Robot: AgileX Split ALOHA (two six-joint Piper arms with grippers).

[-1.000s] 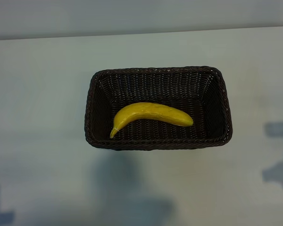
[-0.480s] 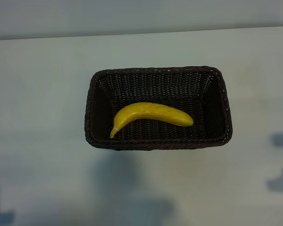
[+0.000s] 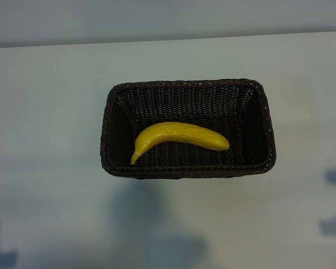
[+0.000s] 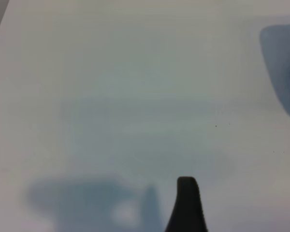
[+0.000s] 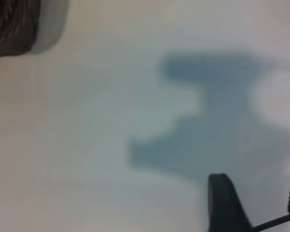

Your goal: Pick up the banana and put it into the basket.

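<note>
Two claws are seen only through their own wrist cameras. One dark fingertip (image 4: 186,203) of the left claw (image 4: 217,212) is seen above bare worktop (image 4: 135,96); the claw is set wide and nothing is held. The right claw (image 5: 256,203) is angled down over the worktop, clear of the surface, a corner of the basket (image 5: 12,24) off to one side; two dark fingertips are parted around empty space. The banana (image 3: 179,137) is laid inside the basket (image 3: 187,84), its stem end toward the near-left corner.
</note>
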